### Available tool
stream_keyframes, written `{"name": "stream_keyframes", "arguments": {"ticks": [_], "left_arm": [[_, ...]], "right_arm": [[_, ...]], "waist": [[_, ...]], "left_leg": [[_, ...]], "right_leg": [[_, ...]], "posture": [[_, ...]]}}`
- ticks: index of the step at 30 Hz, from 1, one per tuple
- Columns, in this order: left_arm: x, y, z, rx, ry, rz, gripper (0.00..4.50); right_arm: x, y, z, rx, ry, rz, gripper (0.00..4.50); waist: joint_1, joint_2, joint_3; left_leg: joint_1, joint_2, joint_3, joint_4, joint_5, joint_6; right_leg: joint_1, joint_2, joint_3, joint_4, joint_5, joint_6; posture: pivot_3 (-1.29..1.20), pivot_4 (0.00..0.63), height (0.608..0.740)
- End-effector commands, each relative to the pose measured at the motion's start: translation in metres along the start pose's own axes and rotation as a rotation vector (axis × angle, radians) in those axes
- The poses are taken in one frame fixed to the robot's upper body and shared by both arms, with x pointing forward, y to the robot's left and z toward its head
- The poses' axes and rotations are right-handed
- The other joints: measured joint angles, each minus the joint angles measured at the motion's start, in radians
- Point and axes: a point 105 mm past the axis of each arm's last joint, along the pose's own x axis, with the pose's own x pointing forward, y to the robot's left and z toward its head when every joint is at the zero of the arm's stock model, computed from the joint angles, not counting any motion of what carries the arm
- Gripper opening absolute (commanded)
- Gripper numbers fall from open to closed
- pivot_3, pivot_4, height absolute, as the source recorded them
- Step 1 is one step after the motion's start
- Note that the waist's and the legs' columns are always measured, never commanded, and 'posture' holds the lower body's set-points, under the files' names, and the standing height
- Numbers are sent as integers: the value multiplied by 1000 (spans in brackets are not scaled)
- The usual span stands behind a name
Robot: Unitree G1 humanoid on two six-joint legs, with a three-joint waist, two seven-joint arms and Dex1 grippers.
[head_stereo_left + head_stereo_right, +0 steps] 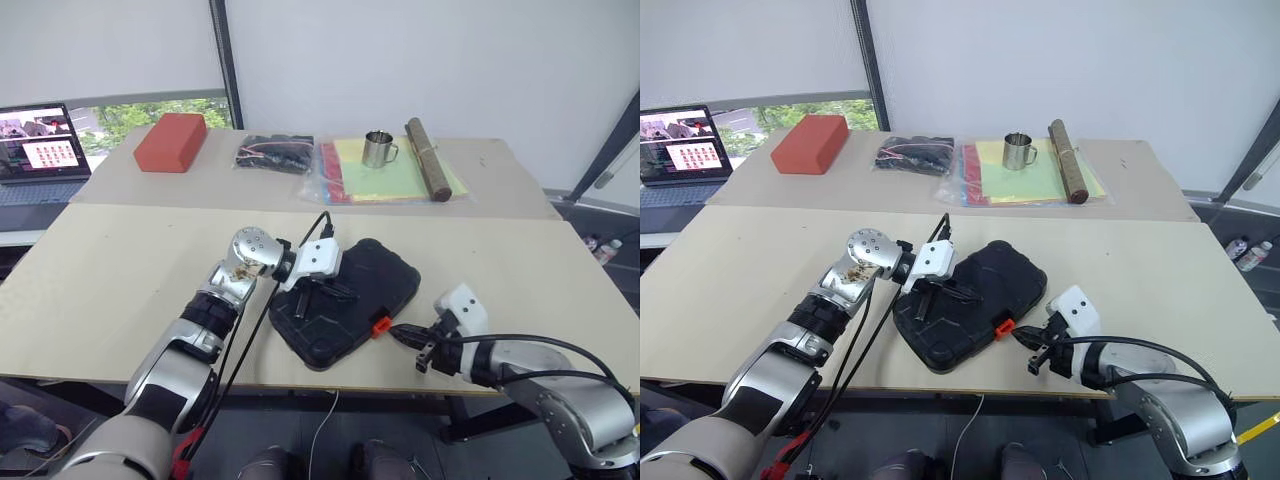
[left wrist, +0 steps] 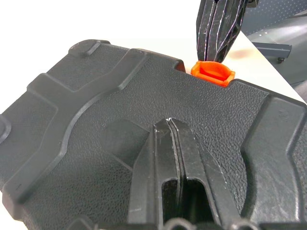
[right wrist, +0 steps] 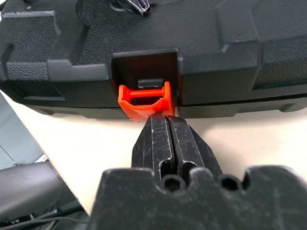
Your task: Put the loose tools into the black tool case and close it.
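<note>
The right gripper (image 1: 408, 335) sits nearest, at the near right of the front table (image 1: 120, 270), its 2 black fingers pressed together with nothing between them. Their tips touch the orange latch (image 3: 144, 103) on the near right edge of the black tool case (image 1: 375, 275); in the right wrist view the latch hangs out from its recess, tilted down toward the tabletop.

The black tool case lies closed, lid down, near the middle of the front table close to its near edge, turned at an angle so 1 corner points toward the near side. No loose tools show on the table around it.

The left gripper (image 1: 312, 297) comes in from the left and rests on top of the case lid, its fingers (image 2: 168, 143) also shut together and empty, tips pressing on the textured black surface.

Farther back stands a second table (image 1: 500, 170). On it, from left to right, are a red-orange block (image 1: 171, 141), a black bundle of cables (image 1: 274, 153), and a stack of coloured sheets (image 1: 395, 182) in a clear sleeve. A metal mug (image 1: 378, 149) stands upright on the sheets, and a dark brown roll (image 1: 427, 158) lies along their right side. At the far left, an open laptop (image 1: 40, 145) shows a lit screen.
</note>
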Motion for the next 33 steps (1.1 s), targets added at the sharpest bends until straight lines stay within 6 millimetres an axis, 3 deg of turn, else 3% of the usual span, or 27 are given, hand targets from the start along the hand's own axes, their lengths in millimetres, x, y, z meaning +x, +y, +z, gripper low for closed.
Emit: {"name": "stream_keyframes", "arguments": {"ticks": [1,8,14,16,17,23,27,29,33], "left_arm": [[6,-17,-34,-114,100,-49,37],[-10,-15,-39,-179,81,18,37],[-43,-14,-46,-264,69,126,37],[-64,-18,-45,-315,50,161,529],[-76,-20,-44,-342,40,175,681],[-163,-48,-12,-532,-48,227,2858],[-200,-69,-1,-601,-23,268,4367],[-206,-71,-4,-602,-13,317,4500],[-202,-74,-12,-587,-14,355,4500]], "right_arm": [[-3,11,25,-84,-97,36,0],[-7,12,23,-85,-94,42,0],[-33,11,21,-81,-86,38,0],[-50,11,22,-75,-82,50,0],[-59,11,23,-72,-84,57,579],[-113,1,37,-136,-37,116,2513],[-138,-6,48,-137,-4,184,4007],[-142,-10,50,-152,17,199,4465],[-138,-14,48,-192,36,218,4465]], "waist": [[0,0,0],[0,1,-1],[5,2,-2],[3,3,-3],[0,3,-3],[2,3,-1],[19,2,0],[31,3,1],[40,3,1]], "left_leg": [[0,0,0,0,0,0],[0,0,0,0,0,0],[0,0,0,-1,0,0],[0,0,0,-1,0,0],[1,0,0,-2,0,0],[0,0,0,-4,0,-1],[-3,0,-1,-3,-1,0],[-2,-1,-2,-3,-2,1],[-3,-1,-3,-3,-6,-6]], "right_leg": [[0,0,0,0,0,0],[0,0,0,0,0,0],[0,0,0,-1,0,0],[0,0,0,-2,0,0],[1,0,0,-2,0,0],[-1,1,0,-2,-3,4],[-1,-1,-1,-5,-4,6],[0,-2,-1,-7,-4,7],[0,-4,-2,-7,-4,7]], "posture": [[0,150,736],[0,150,736],[0,150,736],[0,150,736],[0,150,736],[0,150,736],[0,150,736],[0,150,736],[0,150,736]]}}
